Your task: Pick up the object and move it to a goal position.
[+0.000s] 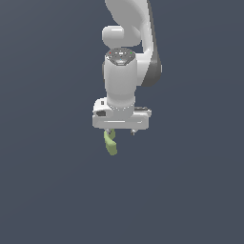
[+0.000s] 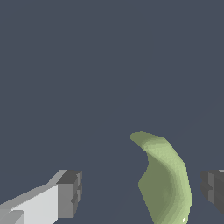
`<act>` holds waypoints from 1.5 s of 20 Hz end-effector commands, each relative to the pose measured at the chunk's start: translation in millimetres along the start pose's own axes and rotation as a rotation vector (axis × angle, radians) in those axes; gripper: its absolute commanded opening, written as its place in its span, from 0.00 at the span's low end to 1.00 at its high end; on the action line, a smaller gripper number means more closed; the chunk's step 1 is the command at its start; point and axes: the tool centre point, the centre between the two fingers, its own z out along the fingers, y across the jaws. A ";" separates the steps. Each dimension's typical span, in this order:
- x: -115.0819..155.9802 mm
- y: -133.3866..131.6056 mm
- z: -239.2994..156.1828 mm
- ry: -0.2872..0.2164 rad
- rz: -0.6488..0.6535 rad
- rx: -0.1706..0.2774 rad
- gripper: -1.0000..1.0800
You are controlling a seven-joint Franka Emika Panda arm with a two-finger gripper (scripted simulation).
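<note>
1. A white Franka arm with grey joint sections (image 1: 125, 62) is seen in the exterior view reaching down from the upper edge of the picture, its wrist pointed straight downward.

2. The white hand (image 1: 122, 131) is carried at the lower end of the arm; its broad white body is held level, and only short dark tips of the fingers are made out beneath it.

3. In the wrist view the hand (image 2: 142, 190) is shown spread: one white finger with a dark grey pad (image 2: 70, 194) is seen at one side, and the other dark grey pad (image 2: 213, 187) at the opposite edge, with a wide gap left between them.

4. The small light yellow-green, elongated, rounded and slightly bent block (image 1: 110, 142) is seen in the exterior view just below the hand, toward the exterior view's left, under the finger on that side. Its upper end is met by the underside of the hand, and its length is slanted downward.

5. In the wrist view the block (image 2: 166, 179) is placed between the two pads, much nearer to the pad at the picture's edge than to the white finger. A narrow gap is visible between the block and that nearer pad, so no pinch is shown.

6. Whether the block rests on a surface or hangs free cannot be told, since only a plain dark blue-grey background (image 1: 47, 181) is rendered around it.
</note>
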 end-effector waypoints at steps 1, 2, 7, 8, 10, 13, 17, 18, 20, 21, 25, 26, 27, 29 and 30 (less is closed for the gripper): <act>0.0 0.0 0.0 0.000 0.000 0.000 0.96; 0.0 0.6 -0.2 0.000 0.002 0.000 0.96; 0.6 17.9 -6.3 0.014 0.059 0.001 0.96; 0.6 21.2 -7.4 0.016 0.069 0.002 0.96; 0.4 24.6 -8.2 0.018 0.079 0.002 0.96; 0.8 22.6 -7.9 0.018 0.076 0.002 0.96; 0.1 23.8 -7.4 0.017 0.073 0.002 0.96; -0.6 24.3 -6.6 0.015 0.070 0.002 0.96; -2.4 25.9 -4.0 0.010 0.059 0.001 0.96; -3.7 26.9 -2.4 0.006 0.052 0.001 0.96; -10.6 32.3 6.6 -0.012 0.012 0.001 0.96; -12.9 34.0 9.4 -0.018 0.000 0.001 0.96; -15.4 35.9 12.5 -0.024 -0.014 0.001 0.96; -21.0 40.0 19.3 -0.039 -0.045 0.002 0.96; -24.0 42.1 22.7 -0.046 -0.060 0.003 0.96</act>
